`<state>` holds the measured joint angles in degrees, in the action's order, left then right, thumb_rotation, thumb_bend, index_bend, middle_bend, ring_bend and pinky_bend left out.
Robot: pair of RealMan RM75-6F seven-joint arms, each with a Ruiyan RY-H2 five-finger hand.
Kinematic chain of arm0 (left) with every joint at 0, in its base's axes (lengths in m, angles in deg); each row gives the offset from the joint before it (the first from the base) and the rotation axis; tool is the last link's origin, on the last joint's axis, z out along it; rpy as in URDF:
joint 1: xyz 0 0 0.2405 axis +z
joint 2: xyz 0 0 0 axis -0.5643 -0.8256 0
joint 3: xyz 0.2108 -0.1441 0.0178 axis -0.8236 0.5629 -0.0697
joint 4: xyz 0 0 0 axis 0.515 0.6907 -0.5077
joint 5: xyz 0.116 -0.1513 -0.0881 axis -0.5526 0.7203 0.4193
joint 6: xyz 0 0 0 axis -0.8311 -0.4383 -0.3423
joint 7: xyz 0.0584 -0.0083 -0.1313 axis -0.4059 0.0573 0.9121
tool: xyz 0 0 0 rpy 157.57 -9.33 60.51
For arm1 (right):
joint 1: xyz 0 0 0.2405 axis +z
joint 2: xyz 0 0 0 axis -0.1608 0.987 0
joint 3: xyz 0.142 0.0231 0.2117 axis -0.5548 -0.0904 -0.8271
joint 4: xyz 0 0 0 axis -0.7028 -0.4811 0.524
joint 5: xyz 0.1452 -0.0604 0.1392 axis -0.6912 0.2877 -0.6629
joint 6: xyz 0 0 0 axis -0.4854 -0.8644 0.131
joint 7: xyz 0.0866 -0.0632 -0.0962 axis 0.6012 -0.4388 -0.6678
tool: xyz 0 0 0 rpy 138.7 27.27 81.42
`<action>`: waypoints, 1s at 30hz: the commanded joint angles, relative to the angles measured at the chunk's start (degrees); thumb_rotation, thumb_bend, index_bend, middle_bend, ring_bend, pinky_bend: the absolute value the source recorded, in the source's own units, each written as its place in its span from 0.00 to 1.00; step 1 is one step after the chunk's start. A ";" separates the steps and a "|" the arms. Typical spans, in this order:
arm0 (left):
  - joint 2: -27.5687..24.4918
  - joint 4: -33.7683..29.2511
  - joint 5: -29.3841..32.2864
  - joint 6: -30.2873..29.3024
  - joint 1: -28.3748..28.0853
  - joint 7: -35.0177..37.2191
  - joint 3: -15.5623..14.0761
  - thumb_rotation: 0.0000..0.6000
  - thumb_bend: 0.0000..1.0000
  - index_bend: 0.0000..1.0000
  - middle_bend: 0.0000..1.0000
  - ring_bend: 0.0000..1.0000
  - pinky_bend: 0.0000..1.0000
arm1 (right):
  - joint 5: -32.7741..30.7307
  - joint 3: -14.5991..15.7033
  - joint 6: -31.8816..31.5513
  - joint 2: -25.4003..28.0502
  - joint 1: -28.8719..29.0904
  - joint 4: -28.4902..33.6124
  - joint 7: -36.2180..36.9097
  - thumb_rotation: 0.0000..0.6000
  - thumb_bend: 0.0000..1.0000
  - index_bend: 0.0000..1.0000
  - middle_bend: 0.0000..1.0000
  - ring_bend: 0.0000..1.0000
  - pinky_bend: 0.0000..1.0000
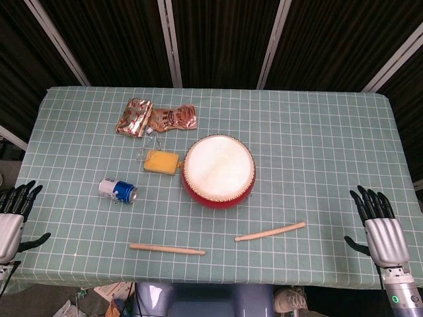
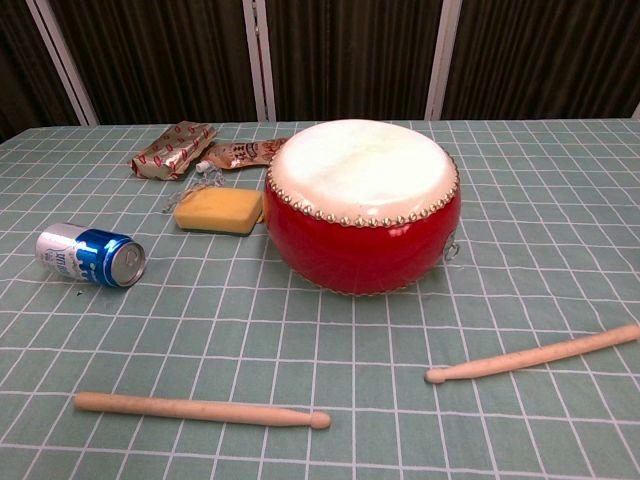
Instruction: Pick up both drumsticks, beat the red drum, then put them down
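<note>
Both drumsticks lie crosswise along the frame's bottom: left drumstick [image 1: 166,249] nearer the left hand [image 1: 13,214], right drumstick [image 1: 269,232] nearer the right hand [image 1: 380,228] (fingers apart, both empty), red drum [image 1: 219,171] mid-frame.

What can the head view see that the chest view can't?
Only the head view shows the robot's left hand and right hand, both empty with fingers apart, at the table's sides. Both views show the red drum's side with its studs, and the blue can's top. Both show the two drumsticks, the yellow sponge and the snack packets.
</note>
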<state>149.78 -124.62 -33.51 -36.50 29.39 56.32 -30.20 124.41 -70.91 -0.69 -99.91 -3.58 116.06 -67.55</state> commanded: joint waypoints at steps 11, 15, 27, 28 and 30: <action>0.05 -0.03 -0.33 -0.24 0.08 -0.28 -0.12 1.00 0.06 0.00 0.00 0.00 0.03 | 0.22 0.10 -0.27 0.08 -0.14 -0.05 0.12 1.00 0.17 0.00 0.00 0.00 0.06; 0.13 0.09 -0.20 -0.13 0.01 -0.27 -0.04 1.00 0.06 0.00 0.00 0.00 0.03 | 0.12 0.10 -0.09 0.04 -0.08 0.01 0.01 1.00 0.17 0.00 0.00 0.00 0.06; 0.01 -0.22 -0.70 0.12 -0.11 -0.52 -0.36 1.00 0.06 0.00 0.00 0.00 0.09 | -0.36 0.08 0.31 0.16 -0.05 0.06 0.08 1.00 0.17 0.00 0.00 0.00 0.06; 0.00 -0.24 -0.80 0.06 -0.12 -0.57 -0.36 1.00 0.06 0.00 0.02 0.03 0.15 | -0.40 0.07 0.28 0.19 -0.08 0.11 0.12 1.00 0.17 0.00 0.00 0.00 0.06; 0.05 -0.22 -1.23 -0.36 -0.12 -0.45 -0.31 1.00 0.06 0.00 0.16 0.19 0.33 | -0.34 0.09 0.15 0.21 -0.15 0.14 0.03 1.00 0.17 0.00 0.00 0.00 0.06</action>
<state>149.81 -124.84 -34.60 -36.72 29.27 55.82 -30.53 124.05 -70.82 -0.52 -99.71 -3.72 116.20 -67.50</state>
